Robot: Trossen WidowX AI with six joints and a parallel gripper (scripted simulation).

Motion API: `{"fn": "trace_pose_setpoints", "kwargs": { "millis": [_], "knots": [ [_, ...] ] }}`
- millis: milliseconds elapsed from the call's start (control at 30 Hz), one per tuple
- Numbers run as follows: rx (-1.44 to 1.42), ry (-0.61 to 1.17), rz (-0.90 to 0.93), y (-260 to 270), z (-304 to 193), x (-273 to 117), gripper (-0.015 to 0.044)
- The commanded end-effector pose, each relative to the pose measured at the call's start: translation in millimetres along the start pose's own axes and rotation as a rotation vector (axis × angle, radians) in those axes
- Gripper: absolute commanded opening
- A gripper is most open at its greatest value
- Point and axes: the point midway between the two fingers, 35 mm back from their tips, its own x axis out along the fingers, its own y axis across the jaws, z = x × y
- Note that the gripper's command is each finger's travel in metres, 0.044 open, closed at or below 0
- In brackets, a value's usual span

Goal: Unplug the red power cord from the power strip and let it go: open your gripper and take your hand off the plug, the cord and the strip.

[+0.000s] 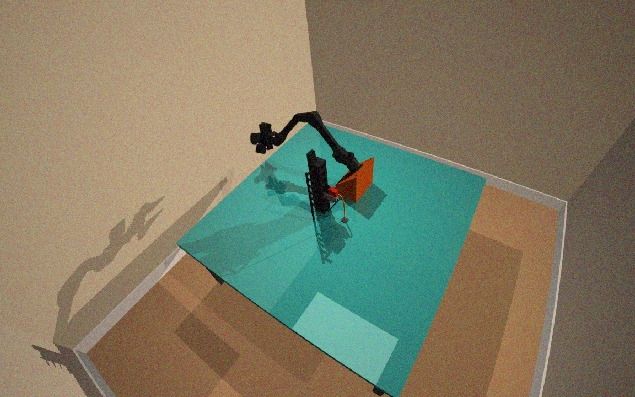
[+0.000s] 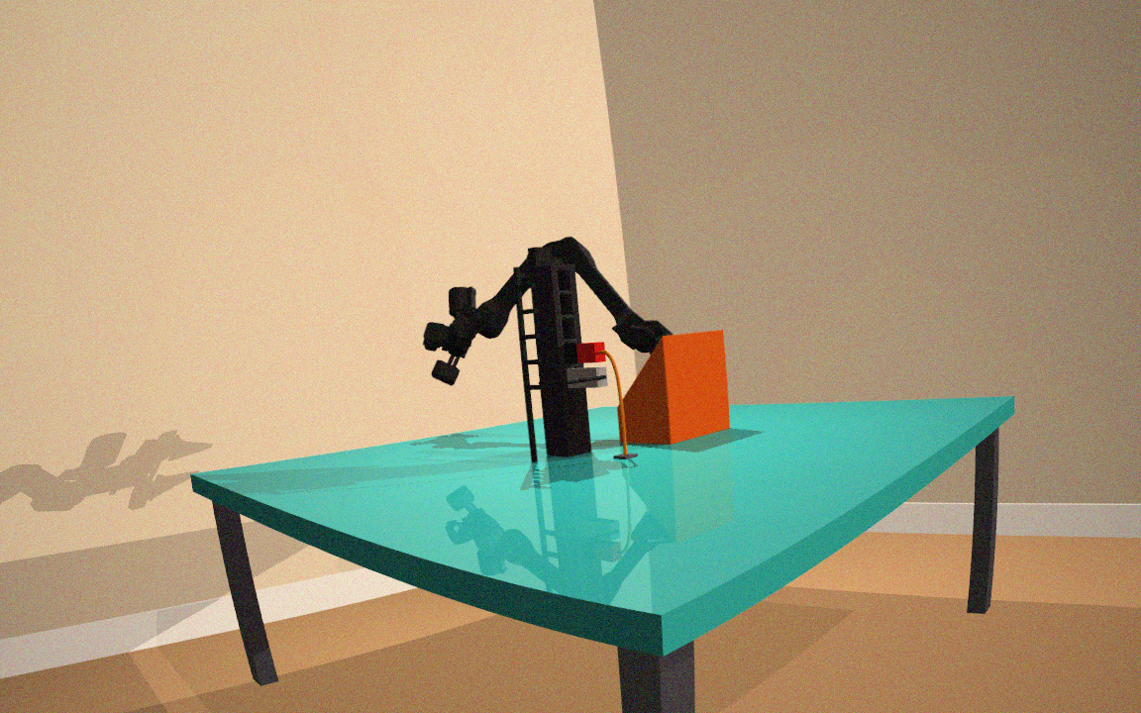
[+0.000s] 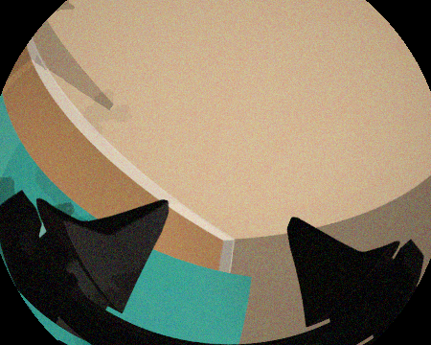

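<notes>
The red plug (image 1: 332, 191) (image 2: 590, 352) is at the right side of the tall black column (image 1: 318, 184) (image 2: 562, 390), which has a row of openings and appears to be the upright power strip. I cannot tell whether the plug is seated. An orange cord (image 1: 344, 207) (image 2: 620, 398) runs from it to a small base on the table. A grey block (image 1: 330, 196) (image 2: 586, 378) is just below the plug. My gripper (image 1: 262, 137) (image 2: 452, 335) (image 3: 231, 217) is open and empty, high on the far left side of the column, well away from plug, cord and strip.
A black ladder-like rail (image 1: 310, 194) (image 2: 528, 363) stands left of the column. An orange wedge-shaped block (image 1: 365, 178) (image 2: 697, 386) stands behind and right, by the arm's base. The arm arches behind the column. All stand on the teal table (image 1: 408, 246) (image 2: 823, 452) (image 3: 192, 297).
</notes>
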Motion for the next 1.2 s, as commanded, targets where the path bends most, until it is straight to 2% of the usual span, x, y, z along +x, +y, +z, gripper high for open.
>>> {"fn": "trace_pose_setpoints", "kwargs": {
  "millis": [0, 267, 700, 1167],
  "knots": [
    [-0.001, -0.002, 0.007, 2, 1, -1, 0.0374],
    [-0.057, -0.109, 0.304, 92, 39, -62, 0.0164],
    [-0.189, -0.31, 0.769, 200, 80, -216, 0.016],
    [-0.398, -0.55, 1.212, 243, 77, -419, 0.016]
  ]
}}
